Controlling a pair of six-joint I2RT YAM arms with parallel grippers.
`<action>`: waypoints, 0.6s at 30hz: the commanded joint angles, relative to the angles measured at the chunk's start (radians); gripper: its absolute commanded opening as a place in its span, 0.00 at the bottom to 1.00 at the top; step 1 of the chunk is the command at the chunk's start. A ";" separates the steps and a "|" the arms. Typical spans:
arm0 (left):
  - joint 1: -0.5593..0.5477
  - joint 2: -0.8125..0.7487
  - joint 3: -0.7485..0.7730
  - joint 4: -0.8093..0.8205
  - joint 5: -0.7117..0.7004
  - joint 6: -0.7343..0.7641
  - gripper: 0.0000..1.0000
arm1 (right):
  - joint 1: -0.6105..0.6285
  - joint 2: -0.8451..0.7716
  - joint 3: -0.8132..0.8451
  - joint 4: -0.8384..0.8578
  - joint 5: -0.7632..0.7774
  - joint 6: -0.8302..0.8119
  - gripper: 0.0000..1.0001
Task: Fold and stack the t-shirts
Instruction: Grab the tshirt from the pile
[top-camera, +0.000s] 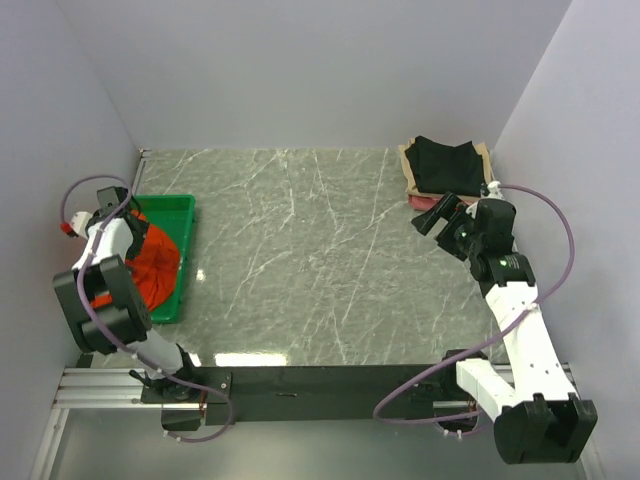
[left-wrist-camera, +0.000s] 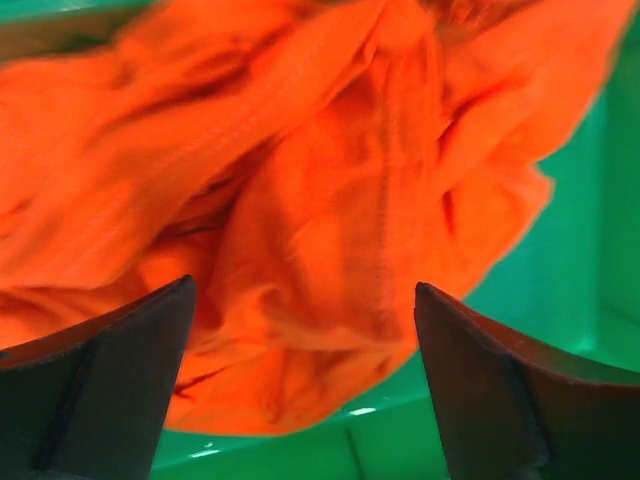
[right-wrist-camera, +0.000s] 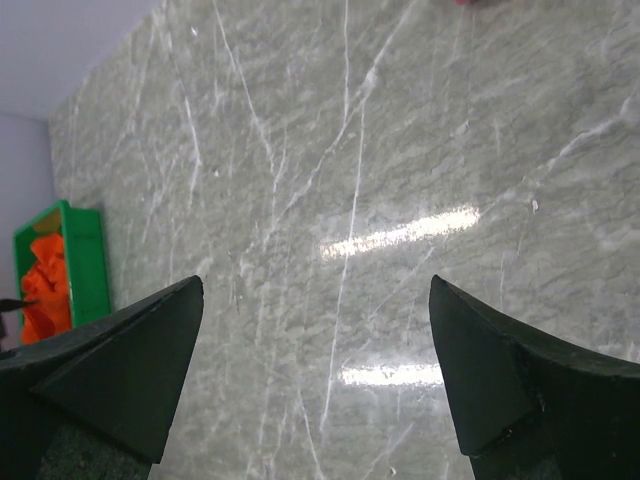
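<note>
Plainly, the orange t-shirt (top-camera: 160, 262) is seen crumpled in the green tray (top-camera: 166, 203) at the left edge of the worktop (top-camera: 300, 260), and both hands are held open and empty.

From above, the shirt is shown only as a bright heap half covered by the left arm. Its deep creases and a stitched seam are made out only in the left wrist view, where the left hand (left-wrist-camera: 302, 285) is spread wide just over the cloth; whether it touches cannot be told. A folded black t-shirt (top-camera: 445, 165) is stacked on a beige t-shirt (top-camera: 407, 158) and a pink t-shirt (top-camera: 422, 200) at the far right, which is shown clearly only by the top view. The right hand (top-camera: 437, 215) is held parted near that stack, and through its wrist camera bare marble and the distant tray are seen.
</note>
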 joint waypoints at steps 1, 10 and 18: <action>-0.003 0.074 0.030 0.040 0.050 0.045 0.89 | -0.003 -0.057 0.030 0.038 0.064 0.026 1.00; -0.003 0.067 0.056 0.011 0.122 0.060 0.01 | -0.003 -0.103 0.027 0.003 0.142 0.024 1.00; -0.055 -0.247 0.114 -0.100 0.079 -0.007 0.00 | -0.003 -0.167 -0.002 0.012 0.173 0.038 1.00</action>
